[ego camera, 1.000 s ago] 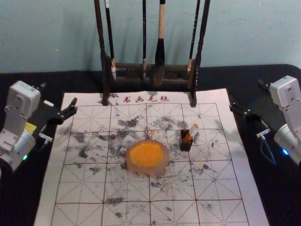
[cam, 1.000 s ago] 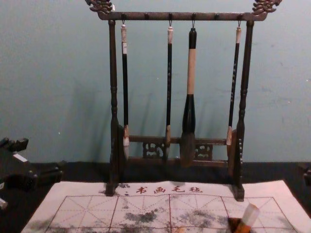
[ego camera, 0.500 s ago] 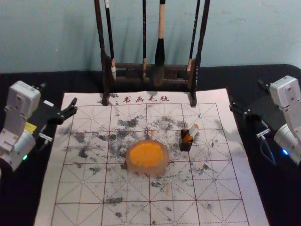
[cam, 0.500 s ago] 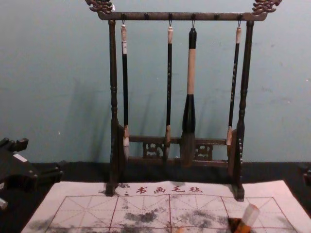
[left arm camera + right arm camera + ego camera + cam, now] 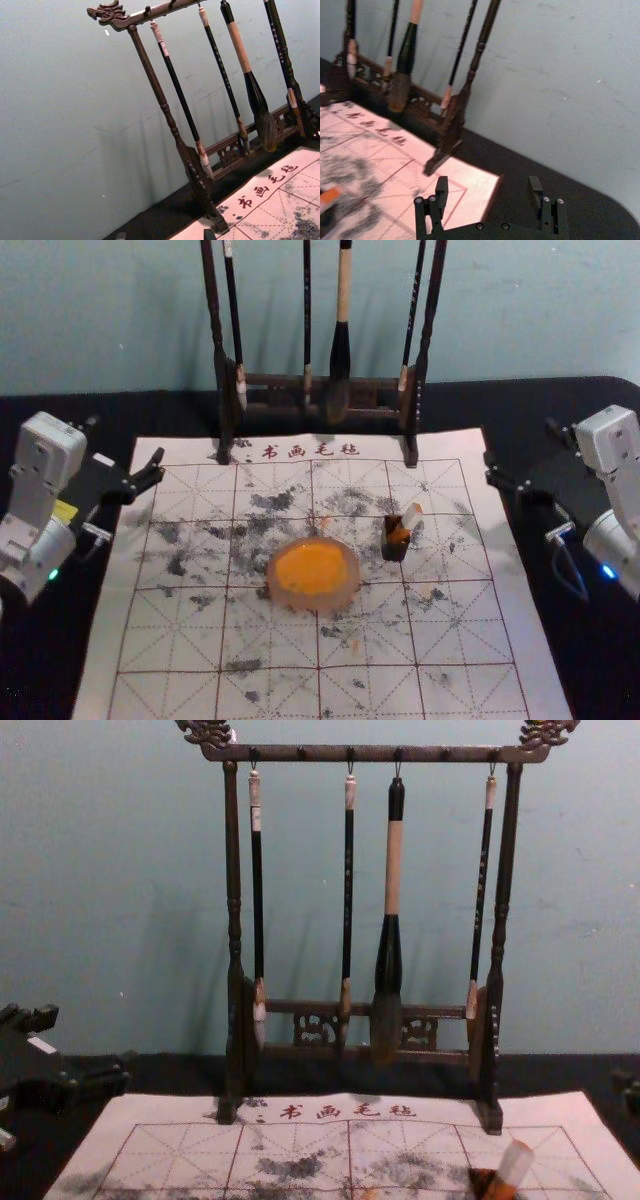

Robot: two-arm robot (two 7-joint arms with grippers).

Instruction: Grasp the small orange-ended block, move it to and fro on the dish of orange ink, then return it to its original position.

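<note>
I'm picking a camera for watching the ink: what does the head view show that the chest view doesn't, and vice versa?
Head view: the dish of orange ink.
Chest view: the rack's top bar and its carved ends.
Both: the rack's legs, brushes, mat, the block tilted in its dark holder, and the left pincer and right pincer at either side.

On the mat (image 5: 180,640) we read four red characters (image 5: 310,451), 书画毛毡, in a row along its far edge. We also see tiny writing down two slim brushes (image 5: 348,870) and a pale label (image 5: 256,818) on the leftmost brush (image 5: 258,910), too small for us to read.
</note>
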